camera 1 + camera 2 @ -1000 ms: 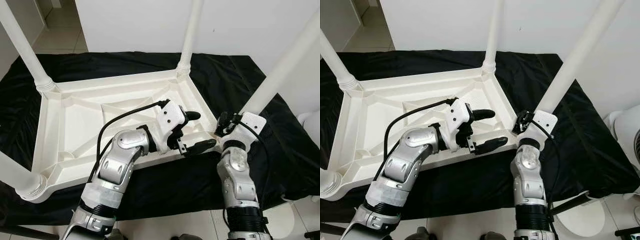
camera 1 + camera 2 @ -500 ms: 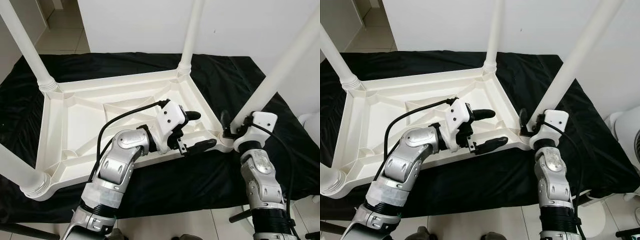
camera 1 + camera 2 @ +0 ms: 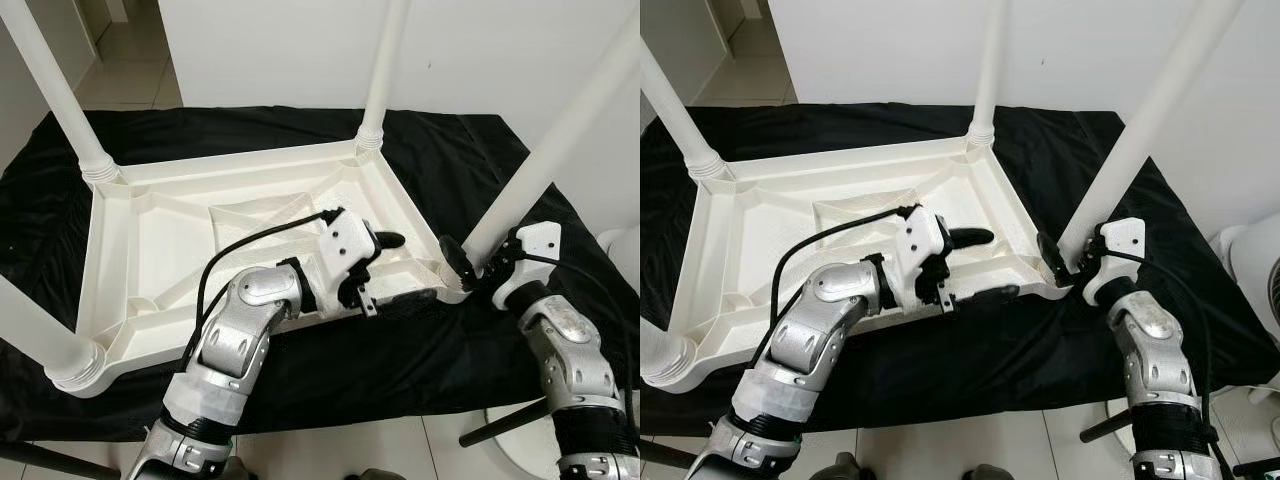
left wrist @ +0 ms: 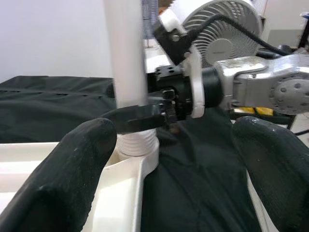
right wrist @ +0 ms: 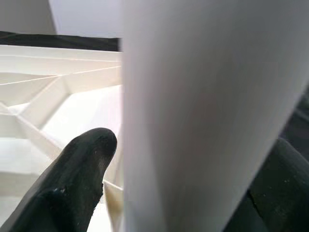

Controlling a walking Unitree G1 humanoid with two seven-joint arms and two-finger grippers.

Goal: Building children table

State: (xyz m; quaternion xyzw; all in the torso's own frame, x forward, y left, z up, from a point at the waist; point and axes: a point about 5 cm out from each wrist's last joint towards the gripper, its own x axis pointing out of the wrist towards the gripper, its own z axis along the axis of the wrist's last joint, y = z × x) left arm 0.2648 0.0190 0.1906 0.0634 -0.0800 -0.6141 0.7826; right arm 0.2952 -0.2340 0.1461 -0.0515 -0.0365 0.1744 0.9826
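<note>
A white plastic children's table (image 3: 230, 165) lies upside down on a black cloth, its four legs pointing up. My right gripper (image 3: 472, 256) is open around the near right leg (image 3: 545, 150) just above its ribbed base. The right wrist view shows that leg (image 5: 193, 111) between both black fingers (image 5: 77, 183). My left gripper (image 3: 408, 268) stands open across the table's near rim, one finger inside the tabletop and the other lying along the outside edge. In the left wrist view the leg (image 4: 126, 53) rises ahead with the right gripper (image 4: 137, 118) open around it.
The black cloth (image 3: 480, 150) covers a raised surface under the table. A white fan (image 3: 1252, 262) stands at the right, beside a black stand (image 3: 500, 425) on the tiles. The other legs (image 3: 380, 70) (image 3: 55, 90) (image 3: 30, 330) rise clear of both arms. A white wall lies behind.
My right forearm has swung outward to the right while its gripper stays at the base of the near right leg. The left gripper has shifted slightly at the same height.
</note>
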